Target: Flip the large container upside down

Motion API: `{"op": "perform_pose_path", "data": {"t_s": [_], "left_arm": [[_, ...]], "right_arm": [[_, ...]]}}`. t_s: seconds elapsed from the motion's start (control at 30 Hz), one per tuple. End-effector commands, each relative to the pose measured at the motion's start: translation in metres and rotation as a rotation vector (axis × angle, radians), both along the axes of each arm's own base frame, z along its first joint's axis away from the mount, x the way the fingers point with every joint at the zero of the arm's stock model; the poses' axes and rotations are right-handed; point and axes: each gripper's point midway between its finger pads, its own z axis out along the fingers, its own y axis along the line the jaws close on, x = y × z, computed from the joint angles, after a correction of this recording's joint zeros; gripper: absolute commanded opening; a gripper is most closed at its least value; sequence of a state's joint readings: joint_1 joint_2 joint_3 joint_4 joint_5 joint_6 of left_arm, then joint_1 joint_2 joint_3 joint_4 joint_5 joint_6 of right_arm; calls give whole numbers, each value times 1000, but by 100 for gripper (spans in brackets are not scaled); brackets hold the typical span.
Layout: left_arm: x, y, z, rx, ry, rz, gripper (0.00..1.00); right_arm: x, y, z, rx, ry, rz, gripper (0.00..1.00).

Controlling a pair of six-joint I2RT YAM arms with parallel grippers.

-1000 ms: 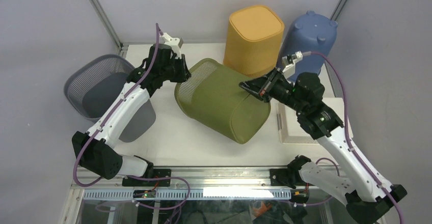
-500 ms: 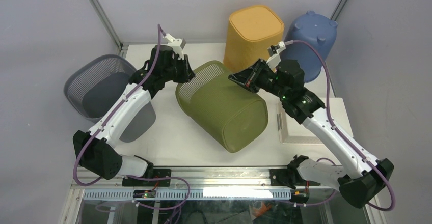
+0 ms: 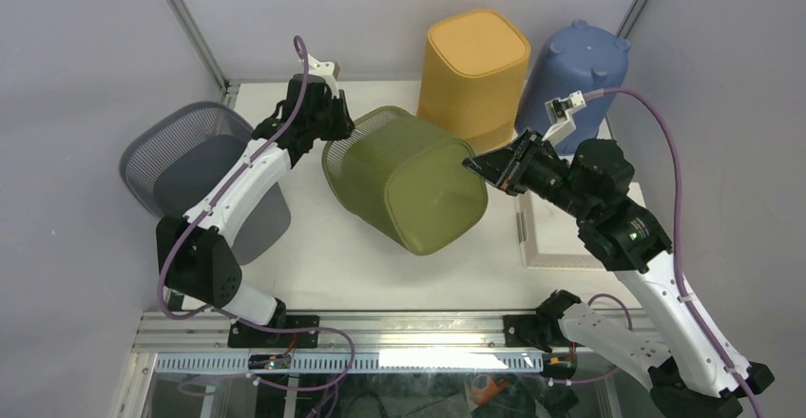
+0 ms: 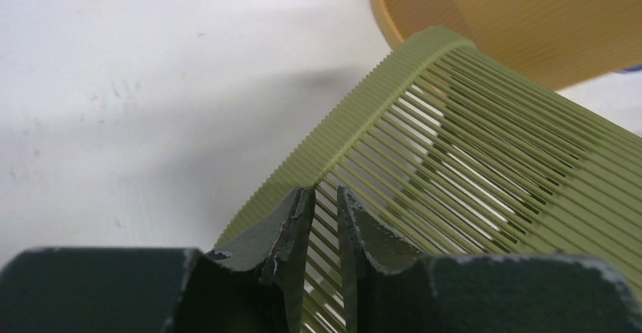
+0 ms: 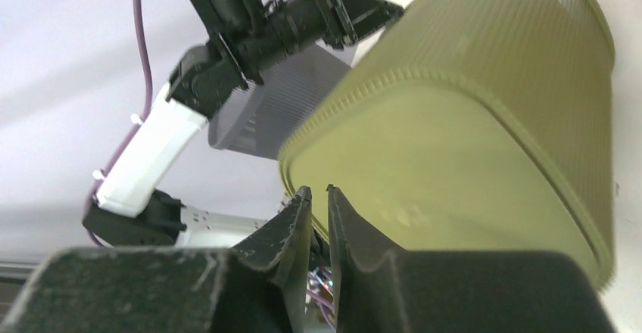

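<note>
The top external camera looks down from above and behind the arm bases, wide enough to take in the whole white tabletop (image 3: 314,247). The left wrist camera rides just behind the left claw (image 4: 325,204), very close to the ribbed rim of the olive-green slatted bin (image 4: 484,121). The right wrist camera peers past the right claw (image 5: 314,200) at that bin's closed base from the opposite side, a little farther back. All three views share the bin.

Left gripper (image 4: 325,194) and right gripper (image 5: 318,191) both nearly closed
</note>
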State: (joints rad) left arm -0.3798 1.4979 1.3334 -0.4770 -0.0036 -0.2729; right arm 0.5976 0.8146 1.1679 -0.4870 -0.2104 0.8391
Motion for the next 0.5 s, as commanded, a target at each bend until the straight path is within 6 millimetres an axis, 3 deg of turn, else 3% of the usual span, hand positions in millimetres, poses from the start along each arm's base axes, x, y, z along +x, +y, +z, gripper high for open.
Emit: {"op": "perform_pose_path", "data": {"t_s": [0.0,0.3,0.47], "left_arm": [[-1,17,-39,85,125,28,22],[31,21,-46,95,129,60,28],[46,20,-36,85,113,67,33]], "right_arm": [[-18,1,-12,-80,-3,89,18],[-16,1,-36,-117,53,85,21],[-17,-2,-49,-148,71,83,22]]}}
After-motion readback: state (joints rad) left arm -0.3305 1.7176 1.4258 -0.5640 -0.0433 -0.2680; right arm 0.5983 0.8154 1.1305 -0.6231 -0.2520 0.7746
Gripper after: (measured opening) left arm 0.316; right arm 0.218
